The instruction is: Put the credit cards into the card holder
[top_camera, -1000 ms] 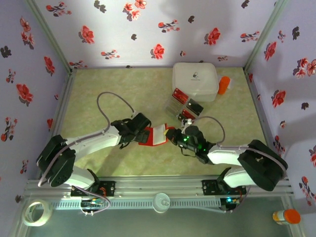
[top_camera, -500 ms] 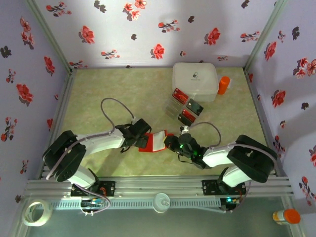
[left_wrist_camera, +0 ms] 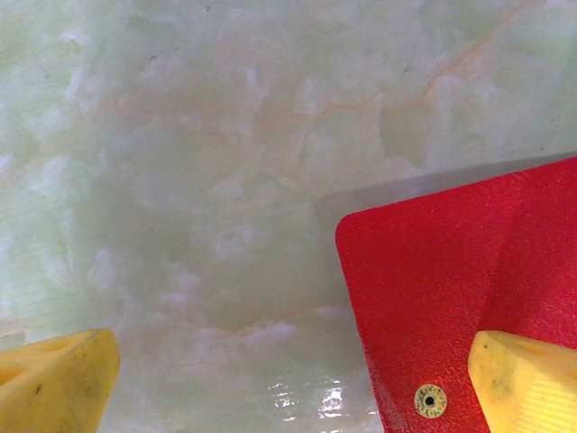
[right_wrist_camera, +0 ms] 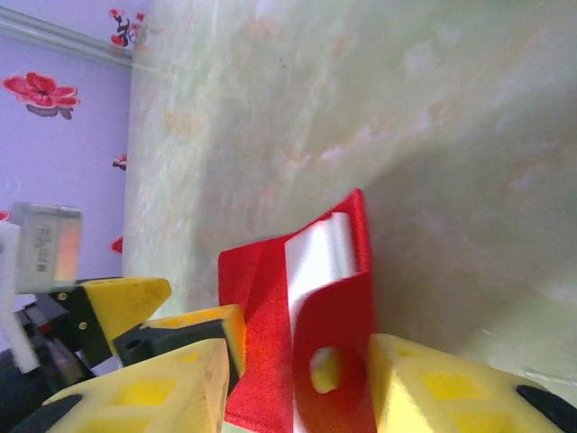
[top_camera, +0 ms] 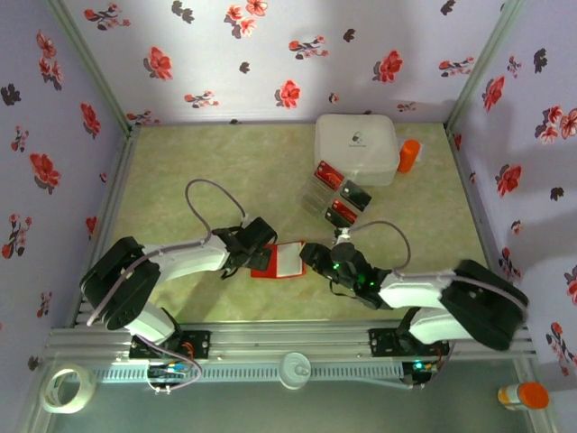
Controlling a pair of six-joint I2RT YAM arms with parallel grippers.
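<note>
The red card holder [top_camera: 283, 262] lies open on the table between both grippers, its pale inner pocket [right_wrist_camera: 317, 257] showing. My left gripper [top_camera: 258, 256] stands wide open at the holder's left edge; one yellow fingertip [left_wrist_camera: 527, 383] sits over the red cover [left_wrist_camera: 451, 289], the other [left_wrist_camera: 54, 379] over bare table. My right gripper [right_wrist_camera: 302, 388] is at the holder's right edge, jaws apart, with a red flap with a hole [right_wrist_camera: 329, 361] between them. The credit cards [top_camera: 341, 193], red and dark, rest in a clear tray behind the holder.
A white square box [top_camera: 355, 147] and an orange bottle [top_camera: 409, 155] stand at the back right. Floral walls close in three sides. A tape roll [top_camera: 68, 388] and an orange-capped bottle [top_camera: 523, 395] sit beyond the near rail.
The right gripper's jaws have opened from shut. The left arm swung down and its gripper settled at the holder's left edge. The holder now lies flatter.
</note>
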